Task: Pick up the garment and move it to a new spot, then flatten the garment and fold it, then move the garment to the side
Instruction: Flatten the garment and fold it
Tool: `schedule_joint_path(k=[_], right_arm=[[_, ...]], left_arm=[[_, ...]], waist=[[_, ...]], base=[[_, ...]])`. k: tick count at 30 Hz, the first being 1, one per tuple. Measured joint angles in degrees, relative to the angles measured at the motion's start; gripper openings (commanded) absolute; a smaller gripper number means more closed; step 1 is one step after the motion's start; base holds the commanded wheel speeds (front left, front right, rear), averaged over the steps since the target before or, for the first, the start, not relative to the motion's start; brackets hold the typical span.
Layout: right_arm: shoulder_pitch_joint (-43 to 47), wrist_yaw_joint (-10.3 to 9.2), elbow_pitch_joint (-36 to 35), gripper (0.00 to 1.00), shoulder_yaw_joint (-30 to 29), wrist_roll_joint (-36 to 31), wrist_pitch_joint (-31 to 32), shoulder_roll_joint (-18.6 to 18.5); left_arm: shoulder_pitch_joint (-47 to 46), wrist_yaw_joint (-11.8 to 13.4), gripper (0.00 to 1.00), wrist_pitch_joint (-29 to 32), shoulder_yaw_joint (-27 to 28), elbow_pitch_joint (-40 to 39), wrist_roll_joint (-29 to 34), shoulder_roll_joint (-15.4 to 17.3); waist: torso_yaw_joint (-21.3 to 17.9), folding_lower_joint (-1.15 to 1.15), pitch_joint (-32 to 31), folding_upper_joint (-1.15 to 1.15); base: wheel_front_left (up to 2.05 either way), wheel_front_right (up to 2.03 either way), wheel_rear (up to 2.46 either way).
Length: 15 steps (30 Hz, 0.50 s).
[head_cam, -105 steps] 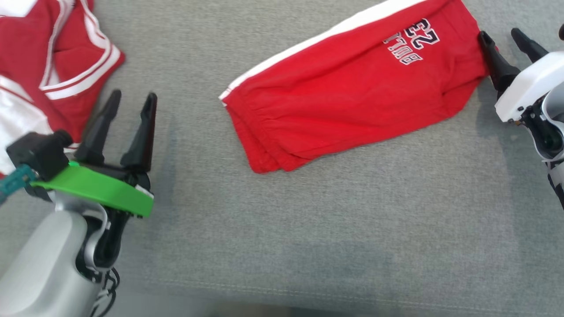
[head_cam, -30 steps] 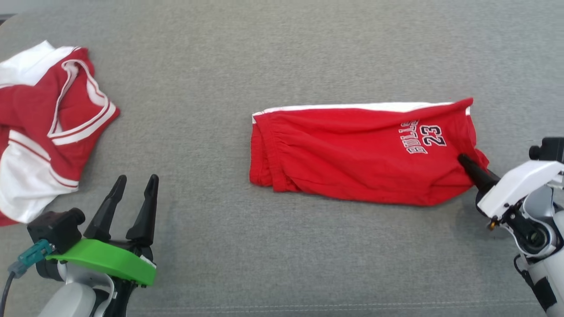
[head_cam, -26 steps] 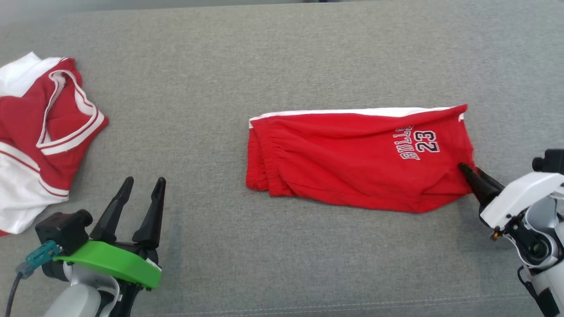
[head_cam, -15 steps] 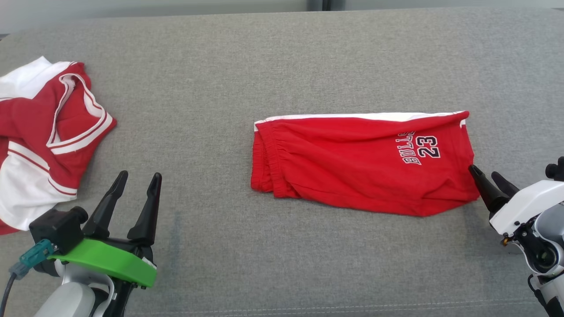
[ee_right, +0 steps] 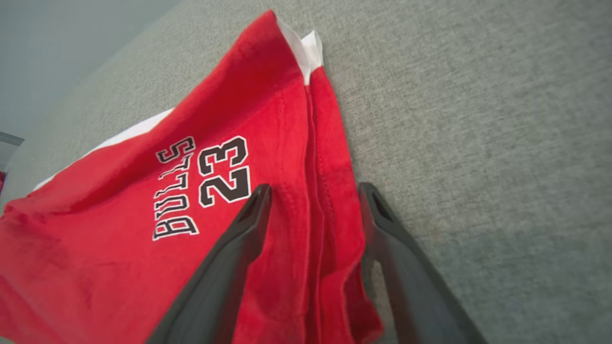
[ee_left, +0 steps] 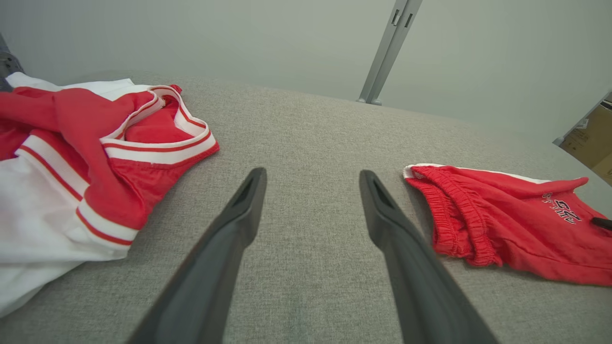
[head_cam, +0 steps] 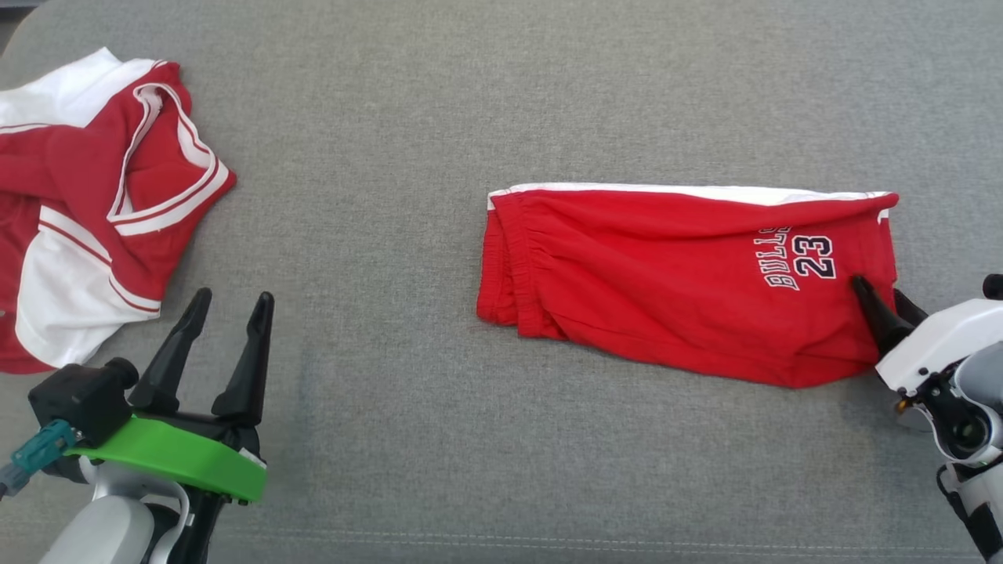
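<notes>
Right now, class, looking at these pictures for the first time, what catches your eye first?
The folded red shorts printed BULLS 23 lie right of centre on the grey fabric surface, the open right pincer straddling their hem. A crumpled red and white jersey lies at far left, near the open left pincer.

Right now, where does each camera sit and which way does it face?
Head: high, facing down on grey cushion, red shorts and jersey; both open jaws show.
Left wrist: low, facing along the left jaws, between jersey and shorts.
Right wrist: facing along the right jaws, which straddle the shorts' hem.
All three share the shorts.
</notes>
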Motion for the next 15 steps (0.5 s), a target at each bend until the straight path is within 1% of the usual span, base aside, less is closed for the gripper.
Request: schedule_joint_path(k=[1, 3, 5, 8, 11, 15], right_arm=[[-0.41, 0.04, 0.16, 0.0, 0.02, 0.41, -0.11, 0.49], [-0.97, 1.11, 0.13, 0.0, 0.26, 0.85, -0.09, 1.36], [-1.05, 1.77, 0.15, 0.0, 0.3, 1.83, -0.09, 2.36], [-1.05, 2.04, 0.27, 0.0, -1.18, 3.63, 0.03, 1.93], [-1.03, 2.02, 0.3, 0.0, -4.3, 5.9, 1.09, -0.38], [-0.74, 1.38, 0.45, 0.0, -8.54, 7.86, 3.28, -5.98]], left_arm=[[0.0, 0.11, 1.0, 0.0, 0.18, 0.1, 0.01, 0.16], [0.01, 0.13, 1.0, 0.0, 0.55, 0.09, 0.0, 0.41], [0.01, 0.2, 1.0, 0.0, 0.86, 0.13, -0.01, 0.42], [0.05, 0.2, 1.0, -0.01, 1.0, 0.12, -0.03, 0.4], [0.18, 0.29, 1.0, -0.01, 1.05, 0.08, -0.13, 0.13], [1.01, 0.6, 1.0, -0.02, 1.0, 0.09, -0.45, -0.71]], waist=[[0.25, 0.0, 0.23, 0.0], [0.61, 0.0, 0.54, 0.0], [0.67, 0.0, 0.61, 0.0], [0.28, 0.0, 0.26, 0.0], [-0.27, 0.0, -0.26, 0.0], [-1.01, 0.0, -1.09, 0.0]], base=[[0.0, 0.0, 0.0], [0.0, 0.0, 0.0], [0.0, 0.0, 0.0], [0.0, 0.0, 0.0], [0.0, 0.0, 0.0], [0.0, 0.0, 0.0]])
